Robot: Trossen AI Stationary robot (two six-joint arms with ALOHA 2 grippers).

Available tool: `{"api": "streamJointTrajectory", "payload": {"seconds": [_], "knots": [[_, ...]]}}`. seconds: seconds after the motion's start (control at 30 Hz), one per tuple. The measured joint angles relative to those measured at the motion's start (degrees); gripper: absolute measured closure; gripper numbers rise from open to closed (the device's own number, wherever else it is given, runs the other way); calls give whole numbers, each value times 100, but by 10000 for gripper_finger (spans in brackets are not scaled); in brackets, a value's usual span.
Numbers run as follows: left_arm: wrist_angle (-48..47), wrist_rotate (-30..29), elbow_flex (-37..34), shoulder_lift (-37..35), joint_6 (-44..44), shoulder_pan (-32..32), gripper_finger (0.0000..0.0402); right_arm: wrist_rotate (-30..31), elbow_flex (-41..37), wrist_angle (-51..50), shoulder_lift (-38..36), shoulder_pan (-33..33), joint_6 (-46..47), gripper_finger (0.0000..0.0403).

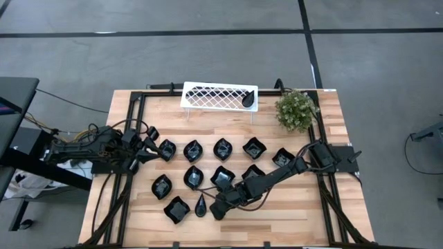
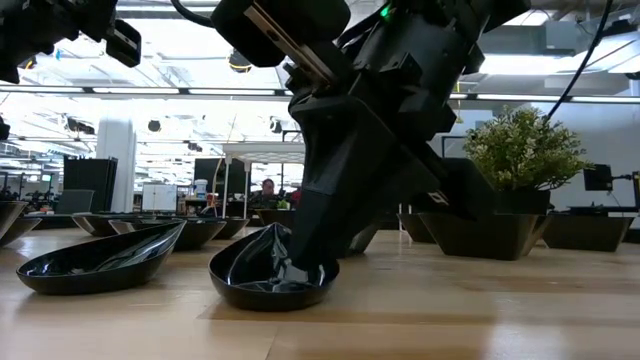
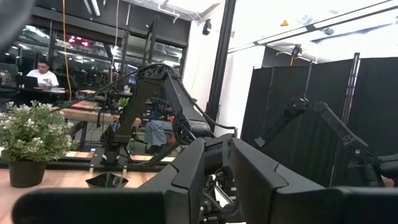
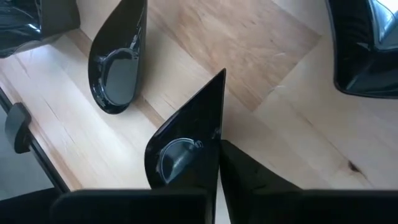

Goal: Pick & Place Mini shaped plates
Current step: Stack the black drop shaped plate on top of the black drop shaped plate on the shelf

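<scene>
We look down on a wooden surface (image 1: 291, 221) holding the mini shaped plates (image 1: 223, 149), glossy black dishes laid in loose rows across its middle. At the far edge stands a white lattice rack (image 1: 218, 95) with one dark dish at its right end, and just beside it, in the far right corner, a small green plant (image 1: 296, 109).

The right arm reaches in from the right edge toward the near centre, and its right pincer (image 1: 218, 207) is down at a teardrop plate (image 4: 186, 146) in the front row. In the right wrist view its fingers grip that plate's rim, and another teardrop plate (image 4: 118, 62) lies just beside. The low view shows the gripped plate resting on the wood.

The left pincer (image 1: 142, 149) waits at the left end of the rows; its fingers stand apart.
</scene>
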Motion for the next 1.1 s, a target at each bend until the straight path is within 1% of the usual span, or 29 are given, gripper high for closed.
{"api": "streamJointTrajectory", "payload": {"seconds": [0.13, 0.23, 0.4, 0.63, 0.7, 0.83, 0.97, 1.1], "knots": [[0, 0, 0, -2, 0, 1, 320, -43, -7, -3, -47, 0, 61, 400], [0, 0, 0, -2, 0, 2, 320, -84, -7, 50, -237, 9, 28, 400], [0, 0, 0, -2, 0, 1, 320, -389, -7, 357, -770, 7, -530, 401], [2, 0, 0, -2, 0, 2, 320, -301, -4, 617, -1701, -130, -1593, 402], [2, 0, 0, -2, 0, 2, 320, -71, -6, 589, -1946, -213, -1862, 402], [7, 1, 0, -2, 0, 2, 320, 682, -4, 559, -2380, -471, -2345, 402], [17, 0, 0, -2, 0, 0, 320, 1321, -4, 399, -2770, -910, -2477, 403], [20, 0, 0, -2, 0, 0, 320, 1507, -4, 88, -3160, -1497, -2481, 403]]}}
